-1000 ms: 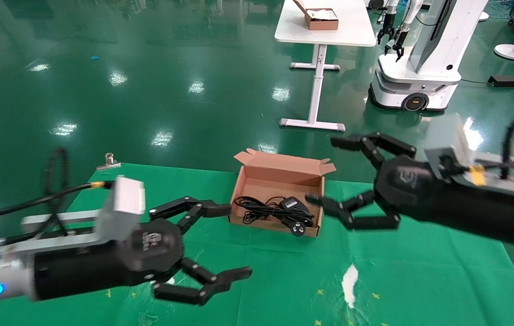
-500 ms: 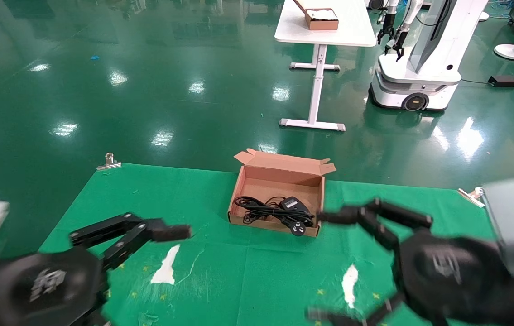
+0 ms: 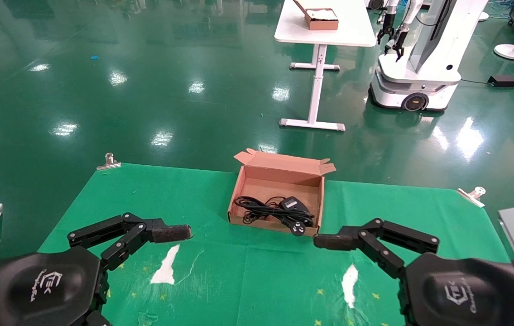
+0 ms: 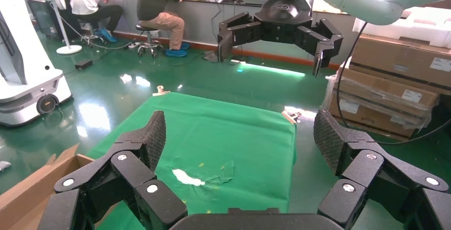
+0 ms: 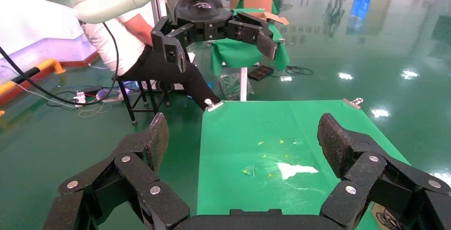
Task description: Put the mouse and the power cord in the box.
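The brown cardboard box point(image 3: 242, 183) lies open at the far middle of the green cloth, and one corner of the box point(image 4: 29, 190) shows in the left wrist view. In it lie the coiled power cord point(image 3: 257, 209), its plug point(image 3: 298, 228) against the near wall, and the black mouse point(image 3: 291, 203) with a pale label. My left gripper point(image 4: 240, 137) is open and empty, low at the near left; one of its fingers point(image 3: 166, 233) points toward the box. My right gripper point(image 5: 244, 140) is open and empty at the near right, one of its fingers point(image 3: 333, 240) just short of the box's near right corner.
White tears point(image 3: 166, 268) point(image 3: 350, 280) mark the cloth in front of me. Metal clips point(image 3: 108, 161) point(image 3: 473, 195) hold its far corners. Beyond stand a white table point(image 3: 352, 34) with a smaller box point(image 3: 319, 19) and another robot point(image 3: 415, 68). Stacked cartons point(image 4: 393, 81) stand off the cloth's right side.
Both arms have pulled back from the box toward me and risen. The right gripper's finger was at the box's right wall a second ago. The contents of the box have not moved.
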Robot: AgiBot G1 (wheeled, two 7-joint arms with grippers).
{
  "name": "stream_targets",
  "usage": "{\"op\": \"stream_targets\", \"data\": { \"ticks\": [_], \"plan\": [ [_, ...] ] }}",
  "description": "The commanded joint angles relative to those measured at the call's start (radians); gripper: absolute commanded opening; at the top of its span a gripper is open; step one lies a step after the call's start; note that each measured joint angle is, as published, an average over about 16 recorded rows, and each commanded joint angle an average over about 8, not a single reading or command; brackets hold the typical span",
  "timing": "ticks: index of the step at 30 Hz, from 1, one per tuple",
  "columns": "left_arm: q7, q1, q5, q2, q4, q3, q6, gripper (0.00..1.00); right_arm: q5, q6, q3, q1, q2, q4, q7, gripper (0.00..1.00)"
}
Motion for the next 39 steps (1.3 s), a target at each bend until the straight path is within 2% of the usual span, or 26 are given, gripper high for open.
{"op": "stream_targets", "data": {
  "ticks": [1,39],
  "plan": [
    [0.0,-0.001,0.002,0.001,0.001,0.002,-0.002,1.0,-0.003,0.003,-0.002,0.004,-0.002,-0.005,-0.002,1.0],
    [0.001,-0.006,0.009,0.007,0.007,0.009,-0.008,1.0,-0.015,0.014,-0.008,0.017,-0.012,-0.026,-0.01,1.0]
  ]
}}
